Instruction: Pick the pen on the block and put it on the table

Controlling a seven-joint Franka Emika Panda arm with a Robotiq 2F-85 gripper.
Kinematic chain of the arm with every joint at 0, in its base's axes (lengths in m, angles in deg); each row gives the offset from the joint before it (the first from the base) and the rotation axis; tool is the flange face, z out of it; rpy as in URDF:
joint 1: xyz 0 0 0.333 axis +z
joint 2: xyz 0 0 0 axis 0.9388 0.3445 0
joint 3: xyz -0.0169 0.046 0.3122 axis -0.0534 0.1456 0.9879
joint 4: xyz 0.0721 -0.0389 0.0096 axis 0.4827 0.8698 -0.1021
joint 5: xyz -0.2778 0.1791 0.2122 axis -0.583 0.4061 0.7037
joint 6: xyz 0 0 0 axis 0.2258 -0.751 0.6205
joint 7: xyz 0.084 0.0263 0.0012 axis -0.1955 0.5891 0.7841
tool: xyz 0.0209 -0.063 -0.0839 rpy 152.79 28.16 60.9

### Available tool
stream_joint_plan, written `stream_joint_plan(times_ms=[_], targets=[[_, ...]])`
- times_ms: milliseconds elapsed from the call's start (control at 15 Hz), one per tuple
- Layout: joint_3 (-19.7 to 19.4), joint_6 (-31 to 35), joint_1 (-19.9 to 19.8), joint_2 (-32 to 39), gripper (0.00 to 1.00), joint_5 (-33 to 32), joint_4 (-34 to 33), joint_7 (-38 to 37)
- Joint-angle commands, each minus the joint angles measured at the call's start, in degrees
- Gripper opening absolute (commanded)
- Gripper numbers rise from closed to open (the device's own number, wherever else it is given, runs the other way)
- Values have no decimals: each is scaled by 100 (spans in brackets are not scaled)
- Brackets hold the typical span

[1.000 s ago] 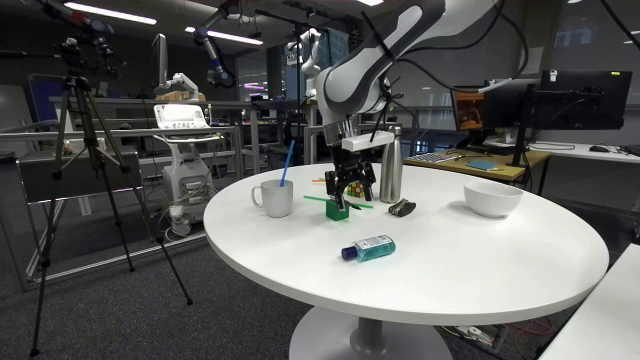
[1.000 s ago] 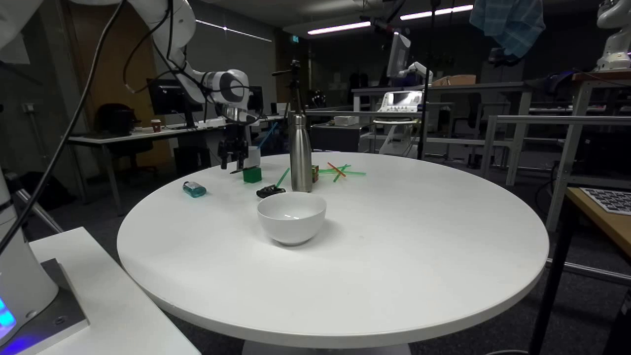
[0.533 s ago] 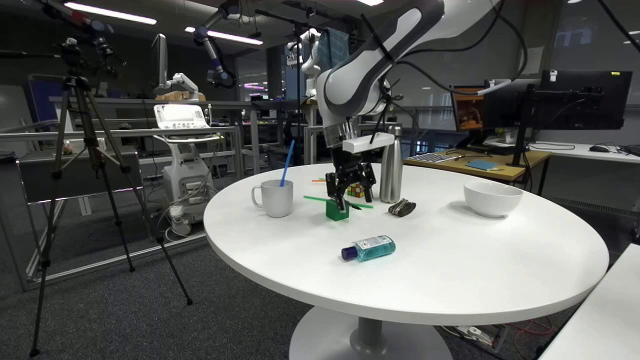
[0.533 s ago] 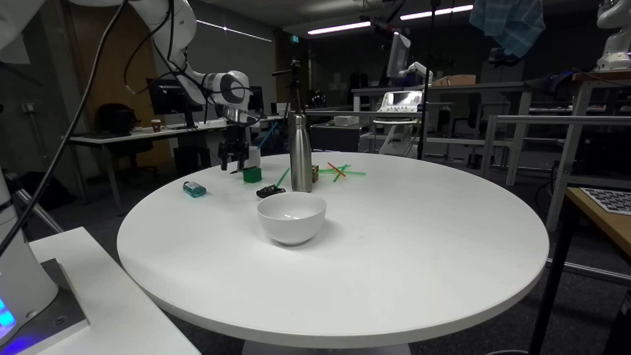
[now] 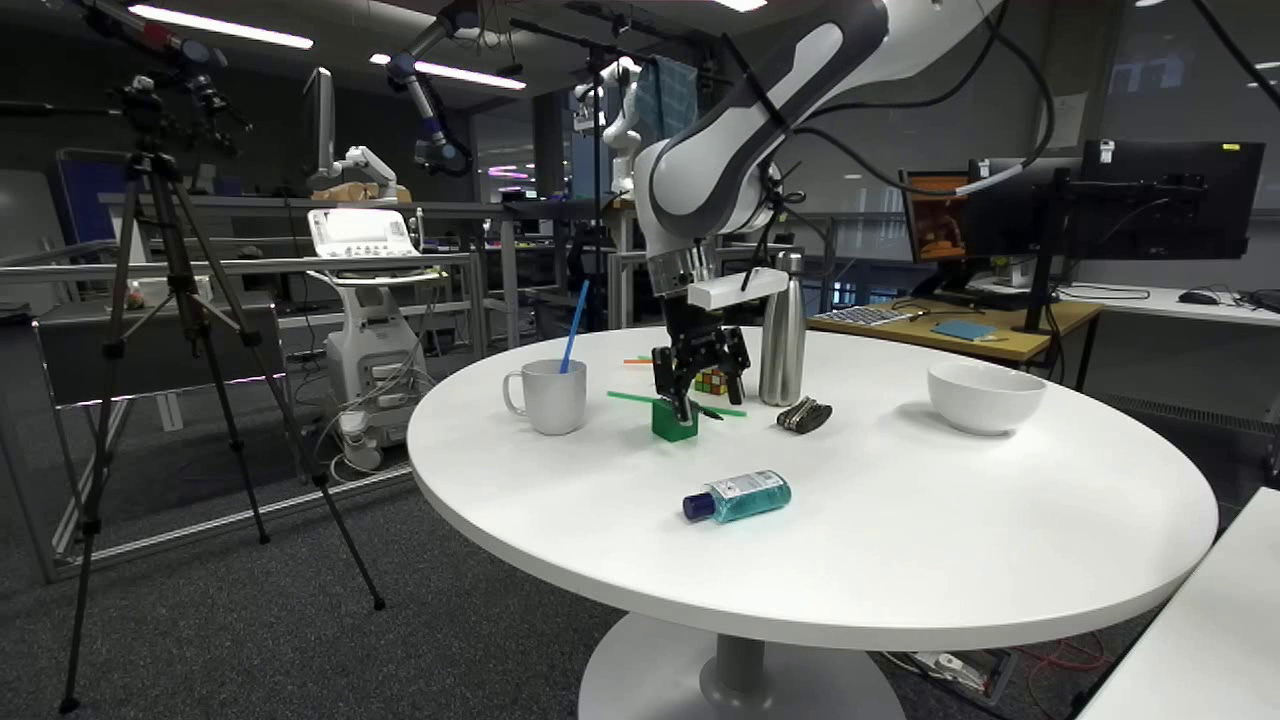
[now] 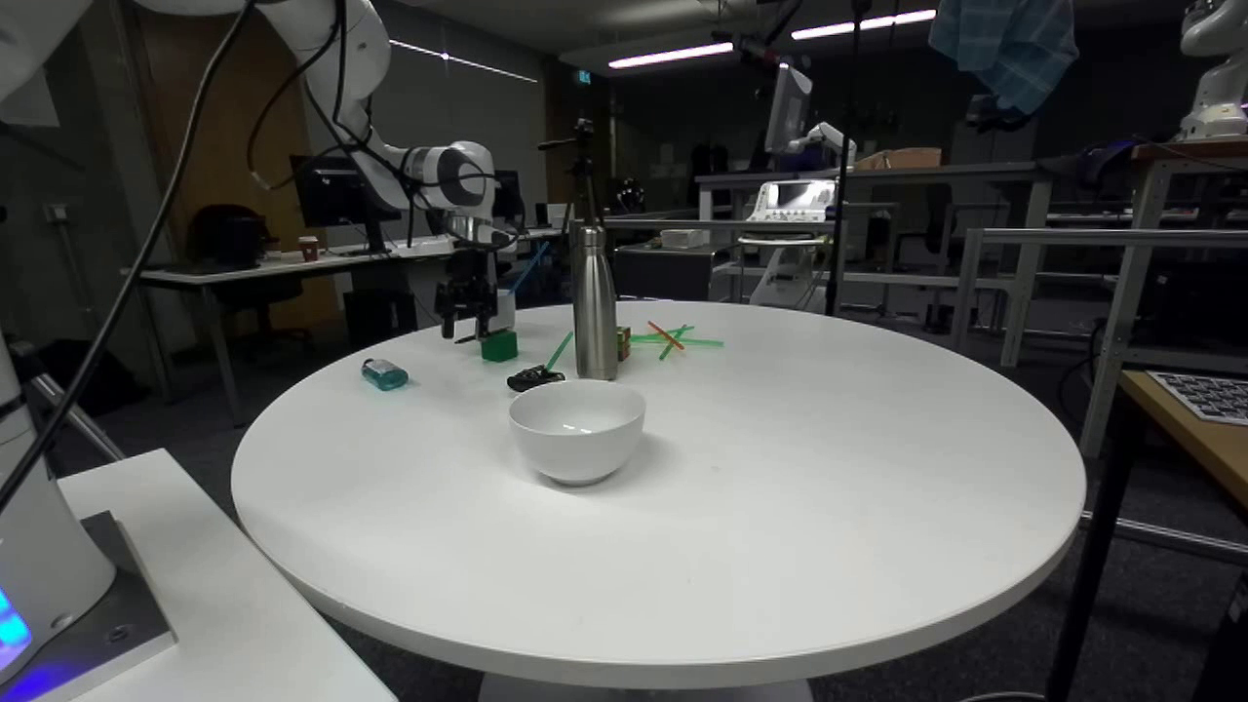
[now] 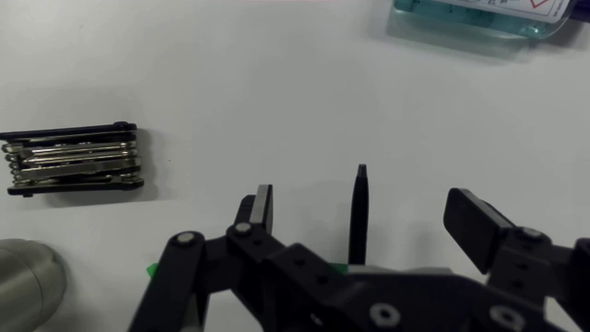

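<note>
Dim, with bright ceiling lights [image 5: 220,27]

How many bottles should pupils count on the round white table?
2: a steel bottle, upright near the folded multitool, and a teal bottle, lying on its side, in front of the green block in an exterior view. None seems hidden.

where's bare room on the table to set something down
In an exterior view, the table looks bare right of the white bowl, in front of the thin sticks. Another free patch lies between that bowl and the teal bottle. Crowded: around the green block, with pen, tool, mug and steel bottle nearby.
</note>
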Motion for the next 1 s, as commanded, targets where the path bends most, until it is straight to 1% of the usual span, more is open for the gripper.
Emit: stream_joint_plan(times_ms=[0,333,933], targets=[[-80,110,59,81,100,-145,-168,77],[-77,285,62,76,100,-172,-149,72],[-82,346,55,145,100,-156,-182,65]])
